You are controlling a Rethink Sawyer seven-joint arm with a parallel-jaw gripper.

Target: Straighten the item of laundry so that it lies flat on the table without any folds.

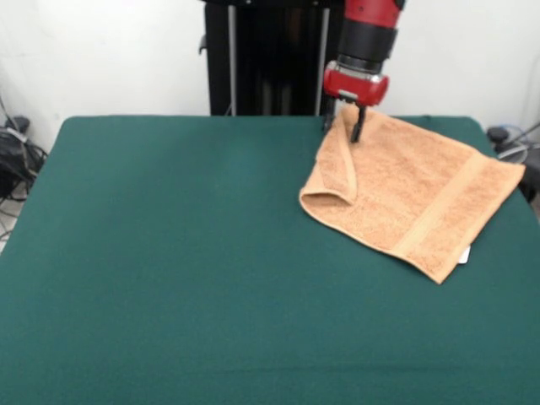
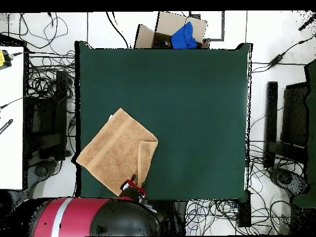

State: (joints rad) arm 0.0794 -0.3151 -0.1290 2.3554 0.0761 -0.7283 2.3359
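Note:
The item of laundry (image 1: 413,186) is a peach-orange towel lying at the far right of the green table (image 1: 169,253). A woven band (image 1: 443,207) runs near its right edge, with a white tag (image 1: 465,254) at the near corner. Its left edge is folded over into a long flap (image 1: 337,173). My gripper (image 1: 342,126) stands at the towel's far corner, its fingers apart with the raised corner between them. From overhead, the towel (image 2: 117,151) lies at the table's (image 2: 197,111) lower left, with the flap (image 2: 146,160) on its right side and the gripper (image 2: 133,185) at its bottom corner.
The towel's outer corner (image 2: 79,162) reaches the table's side edge. A cardboard box (image 2: 176,34) holding something blue stands past the far edge. Cables and black equipment (image 2: 287,123) lie on the floor on both sides, and a white surface (image 2: 11,111) stands at the left.

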